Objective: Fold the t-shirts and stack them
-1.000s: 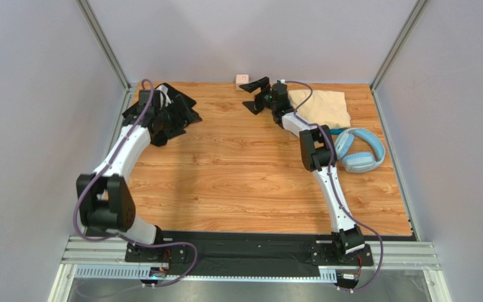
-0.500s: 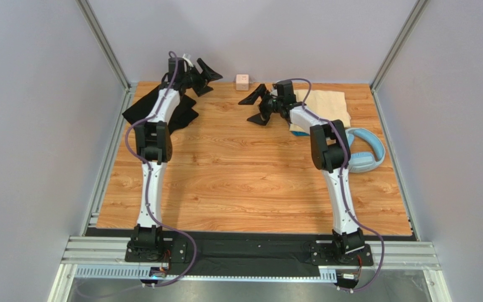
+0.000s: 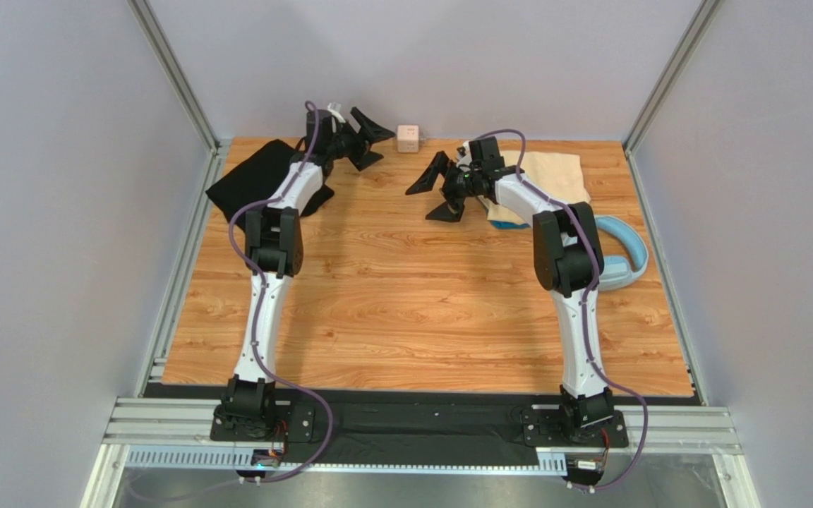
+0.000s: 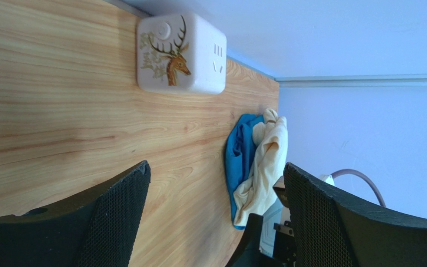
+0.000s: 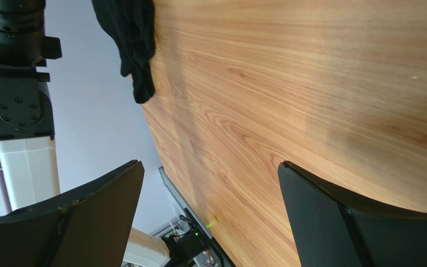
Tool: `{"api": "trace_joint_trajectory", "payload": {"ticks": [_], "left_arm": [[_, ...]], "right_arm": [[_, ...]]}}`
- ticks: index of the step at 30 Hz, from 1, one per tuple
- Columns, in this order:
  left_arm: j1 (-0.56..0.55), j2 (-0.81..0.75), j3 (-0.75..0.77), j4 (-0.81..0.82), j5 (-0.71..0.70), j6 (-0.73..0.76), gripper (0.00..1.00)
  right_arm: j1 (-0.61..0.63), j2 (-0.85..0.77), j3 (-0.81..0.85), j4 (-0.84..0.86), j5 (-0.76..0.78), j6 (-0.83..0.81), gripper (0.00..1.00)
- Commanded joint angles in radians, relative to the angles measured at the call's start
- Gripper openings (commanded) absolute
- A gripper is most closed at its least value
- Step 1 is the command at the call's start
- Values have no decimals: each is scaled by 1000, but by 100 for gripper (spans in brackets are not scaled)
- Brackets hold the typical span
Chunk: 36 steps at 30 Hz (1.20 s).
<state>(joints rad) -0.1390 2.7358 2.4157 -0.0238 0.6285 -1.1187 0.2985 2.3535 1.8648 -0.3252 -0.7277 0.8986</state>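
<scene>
A wood-grain tabletop [image 3: 411, 307] fills the middle of the top view, closed in by pale lilac-grey walls [image 3: 61, 212], with a metal rail [image 3: 676, 429] along the bottom. The black t-shirt [image 3: 246, 175] lies at the board's upper left. The cream t-shirt [image 3: 559, 175] lies upper right, with the blue t-shirt [image 3: 501, 224] peeking out at its lower-left edge. The left gripper [image 3: 370, 138] is spread wide and empty beside the pink cube [image 3: 409, 137]. The right gripper [image 3: 434, 193] is equally wide and empty. A pair of light-blue headphones [image 3: 623, 249] sits at right.
</scene>
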Motion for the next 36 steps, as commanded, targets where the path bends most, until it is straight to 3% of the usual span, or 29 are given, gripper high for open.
{"api": "trace_joint_trajectory", "payload": {"ticks": [1, 9, 12, 15, 18, 22, 30, 36], "left_arm": [[-34, 16, -4, 68, 2, -27, 95], [-39, -37, -36, 36, -9, 8, 95], [-48, -137, -167, 28, 20, 77, 95], [-56, -273, -337, -85, 60, 155, 95], [-63, -443, -590, -187, 42, 274, 95], [-63, -589, -661, -396, -10, 447, 95], [-63, -863, -910, -435, -6, 488, 95], [-62, -987, -991, -488, -44, 566, 96]], "right_arm": [[-2, -72, 1, -122, -1, -117, 100], [-22, -169, 69, -362, 117, -294, 100], [-25, -227, 88, -506, 226, -371, 100], [-47, -328, 34, -600, 390, -368, 100], [-108, -462, -94, -600, 459, -345, 100], [-159, -605, -194, -607, 603, -388, 100], [-289, -737, -309, -681, 663, -357, 100], [-396, -813, -343, -728, 726, -398, 100]]}}
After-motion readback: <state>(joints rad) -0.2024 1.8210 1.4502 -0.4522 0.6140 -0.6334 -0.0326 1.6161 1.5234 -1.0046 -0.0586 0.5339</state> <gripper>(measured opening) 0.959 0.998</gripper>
